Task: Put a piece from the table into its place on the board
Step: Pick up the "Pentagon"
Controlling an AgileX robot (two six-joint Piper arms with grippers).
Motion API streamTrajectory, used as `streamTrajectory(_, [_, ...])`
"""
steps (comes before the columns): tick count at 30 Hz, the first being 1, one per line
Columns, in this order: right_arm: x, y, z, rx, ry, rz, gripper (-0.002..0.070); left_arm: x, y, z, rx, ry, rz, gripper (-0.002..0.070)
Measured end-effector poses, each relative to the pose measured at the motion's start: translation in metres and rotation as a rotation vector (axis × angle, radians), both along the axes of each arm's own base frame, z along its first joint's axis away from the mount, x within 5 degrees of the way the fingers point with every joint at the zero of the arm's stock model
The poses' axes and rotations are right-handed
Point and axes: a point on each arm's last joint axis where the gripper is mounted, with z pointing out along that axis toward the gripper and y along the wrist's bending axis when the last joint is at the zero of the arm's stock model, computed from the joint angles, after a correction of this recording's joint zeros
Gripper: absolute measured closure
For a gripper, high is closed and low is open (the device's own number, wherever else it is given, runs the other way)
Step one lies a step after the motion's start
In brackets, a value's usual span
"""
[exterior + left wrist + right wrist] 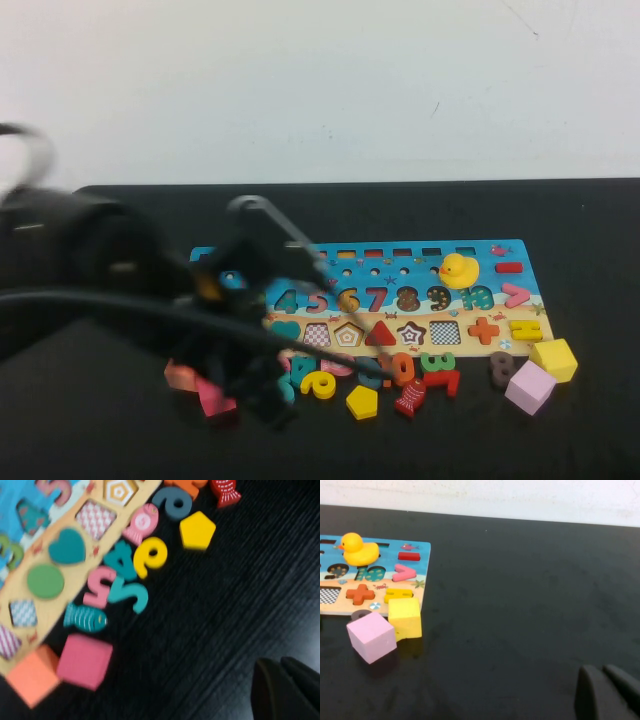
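One small flat yellow wooden pentagon (362, 402) lies loose on the matte black table (120, 440), just off the near edge of the long blue-and-sand wooden puzzle board (520, 250), between a curved yellow number piece (318, 383) and a red fish-shaped piece (410, 398). Its likely home, the pentagon recess (348, 335), sits almost straight beyond it in the board's row of shape cut-outs. The left arm reaches across the left half of the high view, and its left gripper (262, 395) hangs low over the scattered pieces, just to the left of the pentagon; its fingers are closed. From the left wrist camera the pentagon (197, 530) lies well ahead of the dark fingertips (287, 690). The right gripper (607, 692) appears only in its own wrist view, over bare table well away from the board, and its fingers are closed too. The left arm is clearly nearer, so the pick should fall to it, shifting slightly rightward.
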Motion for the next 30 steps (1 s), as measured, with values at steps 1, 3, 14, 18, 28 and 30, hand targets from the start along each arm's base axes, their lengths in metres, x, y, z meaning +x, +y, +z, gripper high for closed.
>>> streamTrajectory(1, [0.0, 0.0, 0.0, 0.0, 0.0, 0.0, 0.0657, 0.004, -0.008, -0.003, 0.018, 0.007, -0.005, 0.0677])
streamTrajectory(3, [0.0, 0.0, 0.0, 0.0, 0.0, 0.0, 0.0657, 0.011, -0.026, -0.007, 0.047, 0.007, -0.026, 0.0677])
streamTrajectory(14, [0.0, 0.0, 0.0, 0.0, 0.0, 0.0, 0.0657, 0.051, -0.1, -0.042, 0.159, 0.109, -0.07, 0.0634])
streamTrajectory(18, [0.0, 0.0, 0.0, 0.0, 0.0, 0.0, 0.0657, 0.063, -0.114, -0.073, 0.205, 0.189, -0.023, 0.047])
streamTrajectory(28, [0.0, 0.0, 0.0, 0.0, 0.0, 0.0, 0.0657, 0.081, -0.129, -0.133, 0.273, 0.304, 0.084, 0.0128])
streamTrajectory(30, [0.0, 0.0, 0.0, 0.0, 0.0, 0.0, 0.0657, 0.084, -0.13, -0.137, 0.263, 0.289, 0.109, 0.0121])
